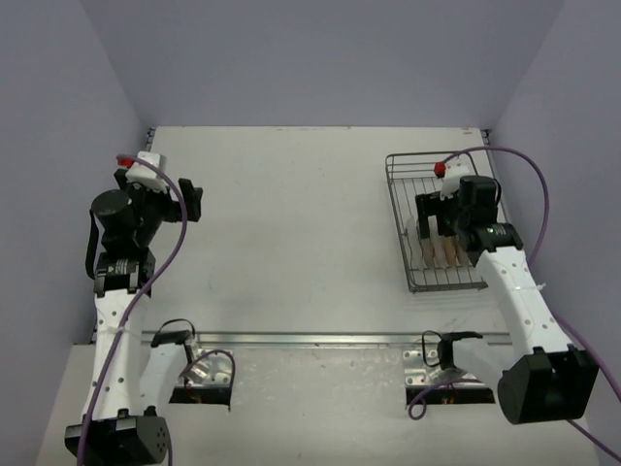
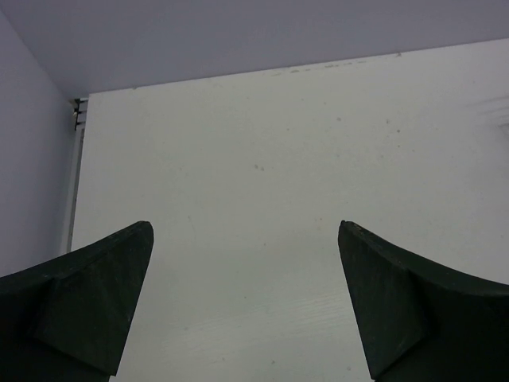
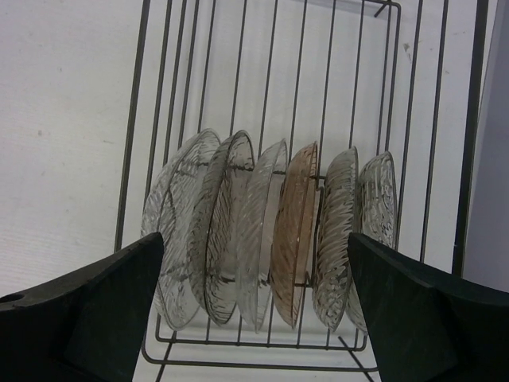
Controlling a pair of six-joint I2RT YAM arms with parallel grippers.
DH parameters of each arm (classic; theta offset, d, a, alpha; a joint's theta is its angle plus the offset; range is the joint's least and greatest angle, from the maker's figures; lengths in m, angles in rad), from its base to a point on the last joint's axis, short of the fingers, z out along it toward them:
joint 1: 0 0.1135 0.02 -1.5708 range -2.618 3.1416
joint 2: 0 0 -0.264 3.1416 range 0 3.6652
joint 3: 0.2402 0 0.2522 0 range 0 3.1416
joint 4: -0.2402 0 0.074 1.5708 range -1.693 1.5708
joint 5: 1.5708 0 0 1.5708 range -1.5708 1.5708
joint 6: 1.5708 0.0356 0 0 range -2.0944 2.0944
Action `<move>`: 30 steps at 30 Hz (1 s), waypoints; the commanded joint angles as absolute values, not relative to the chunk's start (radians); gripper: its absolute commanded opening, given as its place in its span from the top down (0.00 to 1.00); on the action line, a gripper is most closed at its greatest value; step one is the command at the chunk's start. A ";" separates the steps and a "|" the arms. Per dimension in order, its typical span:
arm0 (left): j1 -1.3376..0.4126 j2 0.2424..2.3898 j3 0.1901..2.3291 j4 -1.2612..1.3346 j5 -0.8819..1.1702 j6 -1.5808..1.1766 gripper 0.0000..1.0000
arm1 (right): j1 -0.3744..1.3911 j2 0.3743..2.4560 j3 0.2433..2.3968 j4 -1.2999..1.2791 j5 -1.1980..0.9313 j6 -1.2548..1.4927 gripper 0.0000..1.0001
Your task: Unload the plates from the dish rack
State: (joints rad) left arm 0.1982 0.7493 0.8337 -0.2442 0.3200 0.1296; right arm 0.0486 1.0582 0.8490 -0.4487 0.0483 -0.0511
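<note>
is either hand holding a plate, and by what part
Nothing is held. The left hand is open over the table; the right hand is open, facing the plates in the dish rack.

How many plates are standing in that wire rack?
6 plates stand on edge in one row in the rack: three clear ones on the left, the tan plate fourth, two clear ones on the right. Overlap could hide another.

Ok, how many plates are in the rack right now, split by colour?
tan-brown plate: 1
clear or greyish ribbed plates: 5 (the right wrist view does not let me separate clear from grey)
Total: 6, all standing on edge side by side in the dish rack
</note>
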 commanded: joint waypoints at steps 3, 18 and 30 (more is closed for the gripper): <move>0.207 0.837 0.919 -0.234 0.405 0.181 0.01 | 0.022 1.177 1.015 -0.520 -0.001 -0.055 0.01; 0.186 1.001 1.024 -0.291 0.459 0.155 0.10 | -0.282 1.396 1.261 -0.800 -0.352 -0.262 0.11; 0.179 0.990 1.022 -0.298 0.453 0.150 0.09 | -0.454 1.528 1.392 -0.962 -0.472 -0.457 0.31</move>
